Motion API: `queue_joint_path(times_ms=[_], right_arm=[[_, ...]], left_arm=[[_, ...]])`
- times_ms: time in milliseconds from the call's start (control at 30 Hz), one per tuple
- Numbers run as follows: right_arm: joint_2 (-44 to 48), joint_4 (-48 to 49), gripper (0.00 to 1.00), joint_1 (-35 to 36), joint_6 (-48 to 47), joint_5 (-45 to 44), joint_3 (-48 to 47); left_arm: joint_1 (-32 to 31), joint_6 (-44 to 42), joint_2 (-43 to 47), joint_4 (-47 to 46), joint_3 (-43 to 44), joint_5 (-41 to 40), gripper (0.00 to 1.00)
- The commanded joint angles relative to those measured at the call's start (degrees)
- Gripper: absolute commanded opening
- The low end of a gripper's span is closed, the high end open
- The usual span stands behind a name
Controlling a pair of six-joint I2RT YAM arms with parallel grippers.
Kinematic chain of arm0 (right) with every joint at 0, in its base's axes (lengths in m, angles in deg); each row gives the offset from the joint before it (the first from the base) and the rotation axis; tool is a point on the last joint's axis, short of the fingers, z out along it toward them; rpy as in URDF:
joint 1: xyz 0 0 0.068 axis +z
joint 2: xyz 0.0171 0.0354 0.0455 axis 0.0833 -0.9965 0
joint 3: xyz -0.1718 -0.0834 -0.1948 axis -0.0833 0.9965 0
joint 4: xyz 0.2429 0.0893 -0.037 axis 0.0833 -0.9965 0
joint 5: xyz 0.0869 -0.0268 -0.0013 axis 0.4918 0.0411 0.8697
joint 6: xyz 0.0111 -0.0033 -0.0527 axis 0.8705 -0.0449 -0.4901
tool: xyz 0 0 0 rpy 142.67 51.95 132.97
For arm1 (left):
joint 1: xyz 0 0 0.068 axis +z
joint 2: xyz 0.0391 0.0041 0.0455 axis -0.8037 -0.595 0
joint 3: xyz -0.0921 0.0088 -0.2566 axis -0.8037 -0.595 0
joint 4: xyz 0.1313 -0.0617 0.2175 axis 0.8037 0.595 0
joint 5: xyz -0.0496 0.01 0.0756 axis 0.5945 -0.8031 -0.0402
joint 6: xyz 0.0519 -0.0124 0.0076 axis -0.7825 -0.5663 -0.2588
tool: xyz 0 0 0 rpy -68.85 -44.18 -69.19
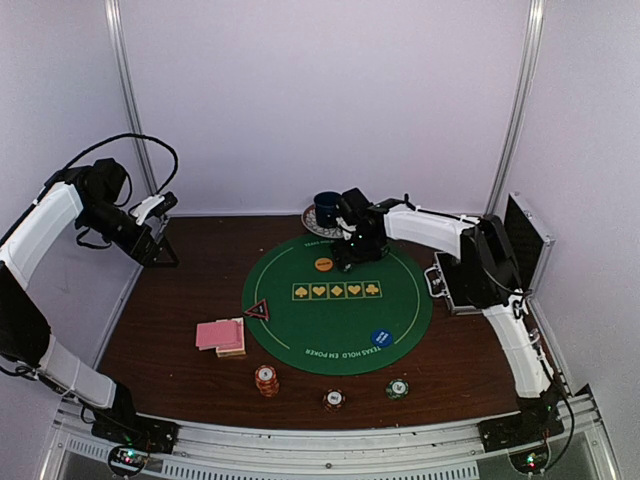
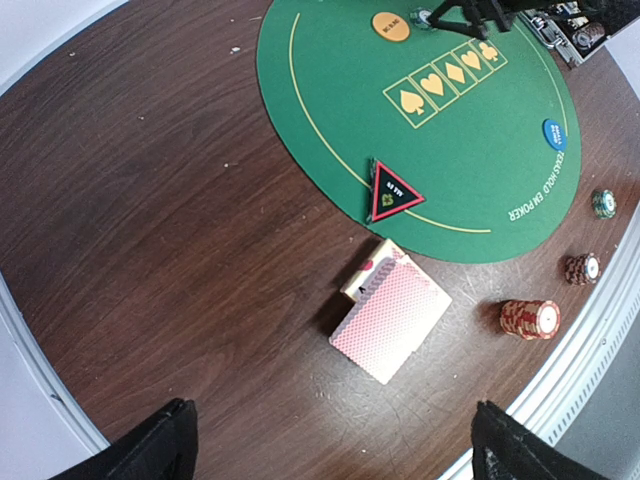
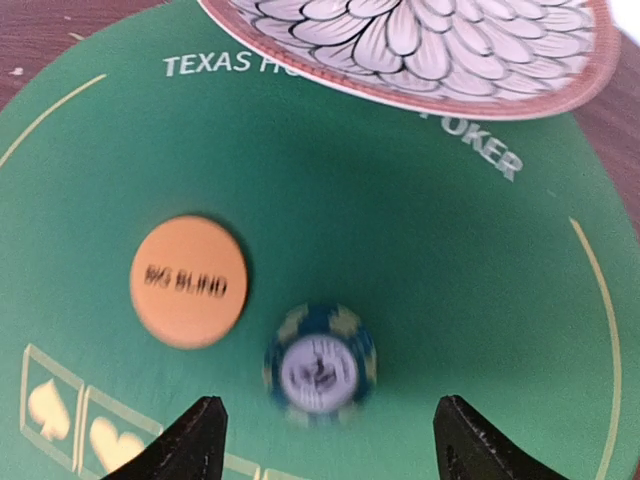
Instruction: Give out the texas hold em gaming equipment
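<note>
Chip on mat, right of marker disc; saucer behind.

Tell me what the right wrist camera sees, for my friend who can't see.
A blurry green-striped poker chip lies on the green felt mat, between the open fingers of the right gripper, touching neither. An orange Big Blind disc sits left of it, and a petal-patterned saucer overlaps the mat's top edge.
</note>
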Motion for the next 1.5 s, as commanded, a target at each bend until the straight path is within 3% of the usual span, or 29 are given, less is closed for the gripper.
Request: queue_joint_path(times_ms=[0,300,500,733,1067,1467], right_arm=[[15.46,3.18,0.75,1.96,-0.26,0.28,10.23],[43.56,5.72,0.80,14.26,5.17,-2.76,48.18],[53.68,4.55,0.85,25.58,14.92,-5.47,63.38],[57.59,4.55,0.86,32.20,21.64,-6.48,71.91],[56.95,7.98,0.85,33.07,22.55,-4.57,76.83],[52.69,12.02,0.72,33.03,21.82,-2.45,78.13]], left_arm=[[-0.10,-0.15,1.21,0.26,1.28,1.35,0.98],[-0.10,-0.47,2.59,0.83,0.21,1.60,0.98],[-0.07,-0.01,3.24,0.79,-1.59,1.34,0.98],[-0.05,0.89,4.34,0.26,-3.14,1.21,0.98],[-0.02,1.06,6.23,0.32,-3.10,1.85,0.98],[-0.07,0.98,6.23,0.56,-3.09,1.39,0.98]])
